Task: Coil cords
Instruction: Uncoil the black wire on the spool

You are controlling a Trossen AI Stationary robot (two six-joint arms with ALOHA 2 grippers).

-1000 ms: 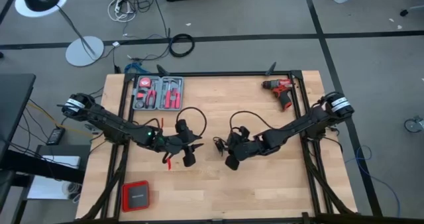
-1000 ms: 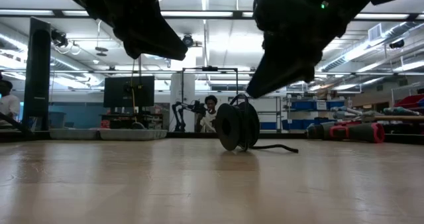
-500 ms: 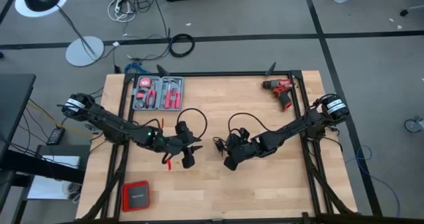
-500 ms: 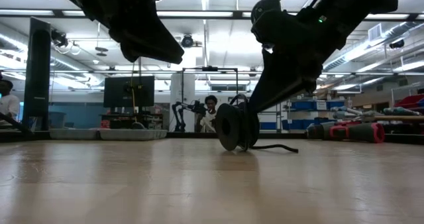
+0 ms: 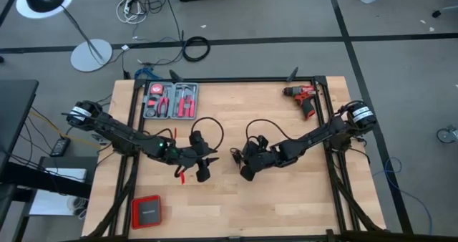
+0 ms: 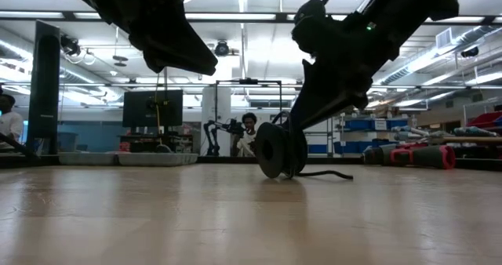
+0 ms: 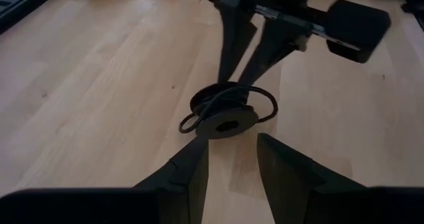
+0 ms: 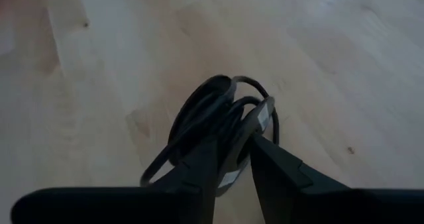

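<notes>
The cord (image 6: 282, 150) sits near the middle of the wooden counter (image 5: 286, 206). It is thin and black and wound round a small dark spool that stands on its edge. One loose end trails flat on the wood beside it. From above, the spool is partly hidden under the right claw, so the cord is hard to pick out there.

The right claw (image 8: 232, 159) is down at the spool. Its two dark fingers (image 8: 199, 174) stand a narrow way apart, with the spool's edge and a few loops between them. The fingertips cover the spot where they meet the spool, so it is not clear if they squeeze it or only sit around it.

The left claw (image 7: 232, 159) hangs just beside the spool, pointing at it. Its fingers have a small gap between them and nothing in it.

A red drill (image 5: 304, 99) lies near the far right corner. A tray of tools (image 5: 172, 101) sits at the far left, and a red box (image 5: 147, 212) at the near left. A person (image 6: 249, 133) shows far back in the room, small and hard to make out.
</notes>
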